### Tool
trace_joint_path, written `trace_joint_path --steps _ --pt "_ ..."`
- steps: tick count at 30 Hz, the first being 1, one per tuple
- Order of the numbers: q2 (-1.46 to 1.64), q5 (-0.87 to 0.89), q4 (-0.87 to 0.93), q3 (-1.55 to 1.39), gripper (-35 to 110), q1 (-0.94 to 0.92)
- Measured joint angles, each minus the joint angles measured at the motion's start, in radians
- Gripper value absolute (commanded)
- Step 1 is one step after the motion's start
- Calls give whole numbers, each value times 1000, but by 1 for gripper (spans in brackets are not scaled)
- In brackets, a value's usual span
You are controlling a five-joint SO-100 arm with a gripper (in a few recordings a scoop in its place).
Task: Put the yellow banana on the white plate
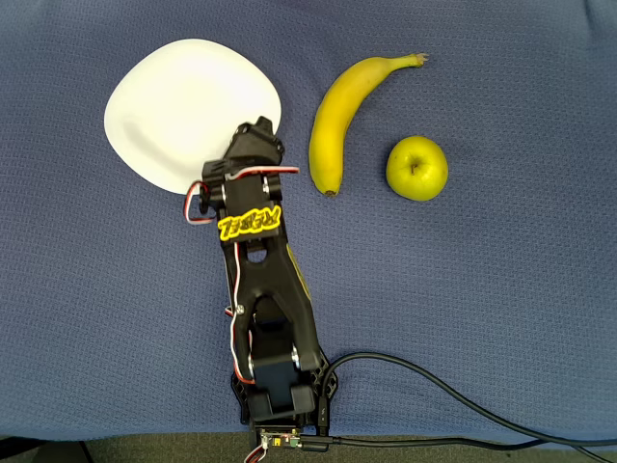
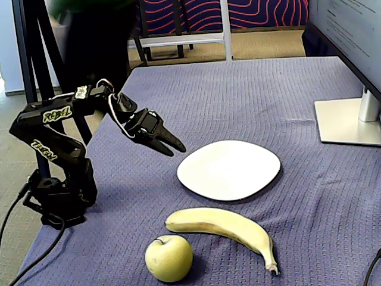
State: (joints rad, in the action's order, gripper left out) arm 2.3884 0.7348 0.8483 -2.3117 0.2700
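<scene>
The yellow banana lies on the blue cloth between the white plate and an apple, stem toward the far side in the overhead view. In the fixed view the banana lies in front of the plate. My gripper hangs over the plate's edge nearest the arm, a short way left of the banana. In the fixed view the gripper is raised above the cloth, pointing down toward the plate, part open with nothing in it. The plate is bare.
A yellow-green apple sits right of the banana; it is nearest the camera in the fixed view. A monitor stand stands at the table's right edge. Black cables trail from the arm's base.
</scene>
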Motion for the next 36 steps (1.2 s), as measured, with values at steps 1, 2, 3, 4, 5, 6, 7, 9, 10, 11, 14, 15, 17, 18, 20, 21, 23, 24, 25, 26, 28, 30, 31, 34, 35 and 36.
trace_joint_path --steps 1,2,3,4,5,6,7,9,10,11,14,15,17,18,20,21,23,24,25,26,28,30,31,34,35,36 --pt "-18 38 11 25 15 -3" --pt "-43 77 25 54 15 -6" --pt "-64 115 35 81 16 -8" --pt "-84 155 44 107 17 -15" --pt "-104 193 52 130 19 -25" --pt "-126 232 63 155 21 -37" --pt "-149 272 80 183 23 -48" --pt "-199 339 118 238 23 -75" --pt "-225 368 133 262 23 -91" --pt "-250 390 149 284 23 -104" --pt "-314 436 187 348 23 -149" --pt "-341 446 202 374 24 -166" --pt "-402 465 230 423 24 -204" --pt "-428 469 239 443 24 -221" --pt "-469 476 252 476 24 -250" --pt "-488 476 255 489 24 -264" --pt "-522 482 256 518 24 -293" --pt "-541 489 259 534 24 -305" --pt "-558 502 264 549 25 -318" --pt "-578 514 273 568 26 -324" --pt "-630 546 314 624 28 -321" --pt "-692 577 376 696 29 -307" --pt "-718 588 405 730 29 -304" --pt "-772 611 446 805 29 -307" --pt "-784 615 453 821 29 -307" --pt "-798 620 454 833 29 -307"
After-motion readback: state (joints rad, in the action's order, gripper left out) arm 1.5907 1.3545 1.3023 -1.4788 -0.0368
